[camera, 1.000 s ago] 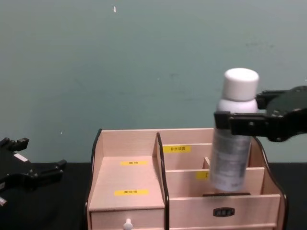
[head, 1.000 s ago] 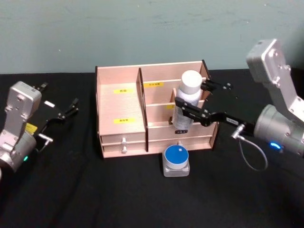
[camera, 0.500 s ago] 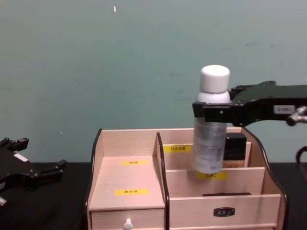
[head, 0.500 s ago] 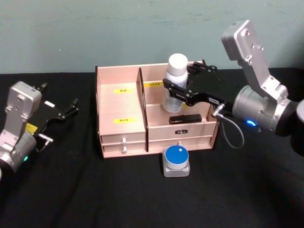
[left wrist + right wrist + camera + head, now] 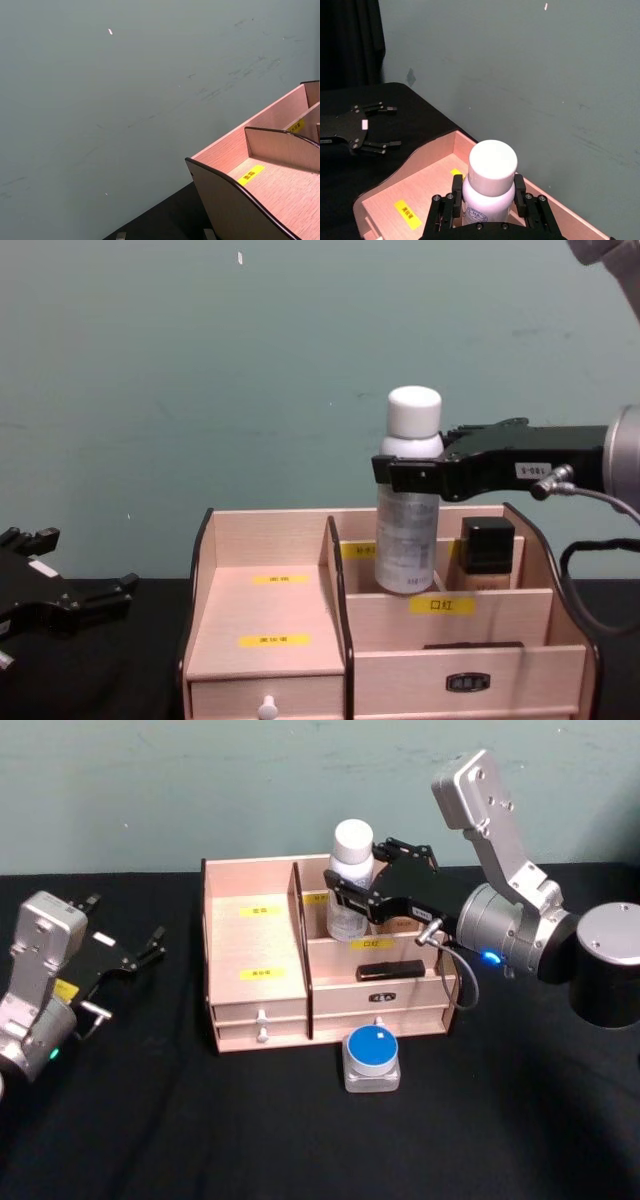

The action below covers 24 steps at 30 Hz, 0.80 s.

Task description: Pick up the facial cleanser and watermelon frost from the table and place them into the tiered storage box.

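Your right gripper clasped the white-capped bottle over the tiered storage box; its base was in view. Your left gripper lay parked, fingers apart.

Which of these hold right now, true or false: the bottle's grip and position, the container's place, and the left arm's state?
1. The right gripper is shut on the upright white-capped bottle. True.
2. The bottle hangs over the left section of the tiered storage box. False: it is at the rear compartment, right of the tall divider.
3. The blue-topped container is inside the box. False: it sits on the table in front of the drawers.
4. The left gripper is open, off to the box's left, touching nothing. True.
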### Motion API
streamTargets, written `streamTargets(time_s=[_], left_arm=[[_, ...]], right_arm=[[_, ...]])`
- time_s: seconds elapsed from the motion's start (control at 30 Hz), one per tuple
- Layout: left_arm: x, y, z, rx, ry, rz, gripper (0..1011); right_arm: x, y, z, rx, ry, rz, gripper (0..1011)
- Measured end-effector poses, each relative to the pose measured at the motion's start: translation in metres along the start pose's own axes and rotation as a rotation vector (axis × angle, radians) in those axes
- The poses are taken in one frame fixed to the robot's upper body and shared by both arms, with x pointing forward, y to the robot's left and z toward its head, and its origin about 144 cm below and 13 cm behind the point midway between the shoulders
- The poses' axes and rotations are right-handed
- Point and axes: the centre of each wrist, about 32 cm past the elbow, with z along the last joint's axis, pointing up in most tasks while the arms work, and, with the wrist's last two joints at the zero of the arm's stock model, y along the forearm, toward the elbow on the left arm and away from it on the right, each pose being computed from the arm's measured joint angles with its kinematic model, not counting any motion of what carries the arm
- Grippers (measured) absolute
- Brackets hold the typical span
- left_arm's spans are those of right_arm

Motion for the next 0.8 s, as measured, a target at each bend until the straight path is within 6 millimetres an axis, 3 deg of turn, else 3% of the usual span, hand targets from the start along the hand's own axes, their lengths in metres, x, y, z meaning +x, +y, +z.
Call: streamTargets(time_s=[0.8], left_arm=[[0.0, 0.0, 0.0, 0.0, 0.0, 0.0, 1001]], right_arm=[[0.009, 0.016, -0.004, 0.006, 0.015, -0.018, 613]])
